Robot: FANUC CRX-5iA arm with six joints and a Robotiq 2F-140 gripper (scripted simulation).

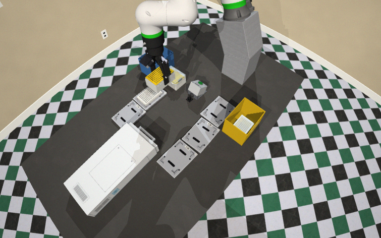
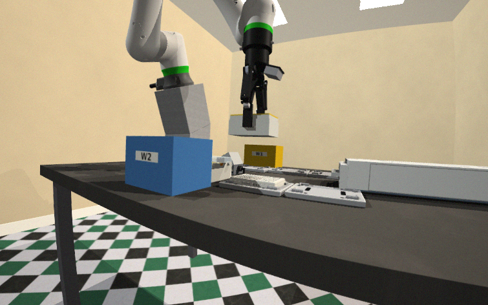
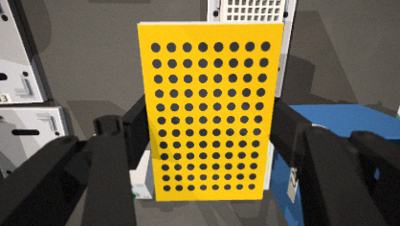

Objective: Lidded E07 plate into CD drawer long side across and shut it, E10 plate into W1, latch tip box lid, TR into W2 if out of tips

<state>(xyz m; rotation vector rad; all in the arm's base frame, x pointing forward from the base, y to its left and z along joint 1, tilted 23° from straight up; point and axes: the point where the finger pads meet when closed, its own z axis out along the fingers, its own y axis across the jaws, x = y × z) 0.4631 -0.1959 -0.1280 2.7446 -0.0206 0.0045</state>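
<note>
My pincer (image 2: pixel 251 120) is clenched on the tip rack (image 3: pixel 211 115), every hole showing dark, held above the bench toward blue bin W2 (image 2: pixel 168 163) at ten o'clock. A clear plate (image 1: pixel 242 123) lies in yellow W1 (image 1: pixel 235 132); the cooler's drawer (image 1: pixel 147 136) looks shut. Left, I judge: drop the rack, press DONE (image 1: pixel 198 83).

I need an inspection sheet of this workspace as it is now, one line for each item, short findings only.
Surface: dark bench, deck plates on it.
Job's things: tip rack lifted, holes look empty; blue bin W2 upright; yellow bin W1 upright, clear plate inside; cooler drawer appears shut; tip box; DONE key unlit.
Clutter: one plate on a deck position.
Grippers: gripper shut on the rack.
Cables: nothing seen.
Surroundings: checkered floor, beige walls.
</note>
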